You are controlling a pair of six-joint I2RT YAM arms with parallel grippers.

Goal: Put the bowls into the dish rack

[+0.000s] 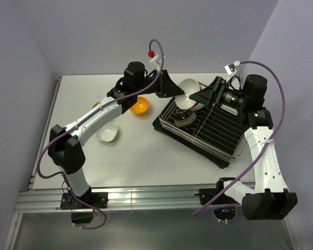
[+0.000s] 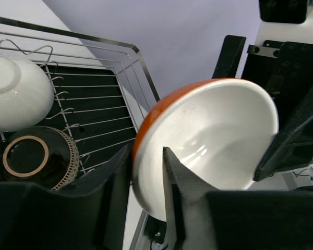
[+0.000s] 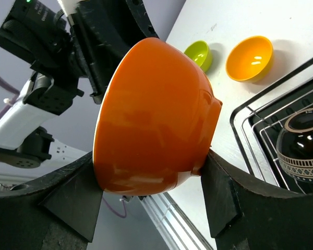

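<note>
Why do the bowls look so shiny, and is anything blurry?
Left wrist view: bright streaks gleam inside the held bowl; the left end effector's fingers are dark and soft. Right wrist view: glare spots on the small orange bowl and dark ribbed bowl. Top view: even light, soft shadows.

My remote rig: left arm (image 1: 88,122) and right arm (image 1: 266,156) share white link shells, black joint housings, black wedge-shaped fingers (image 3: 73,203) and looping purple cables (image 1: 274,88) — one green light (image 1: 256,112), right forearm.
</note>
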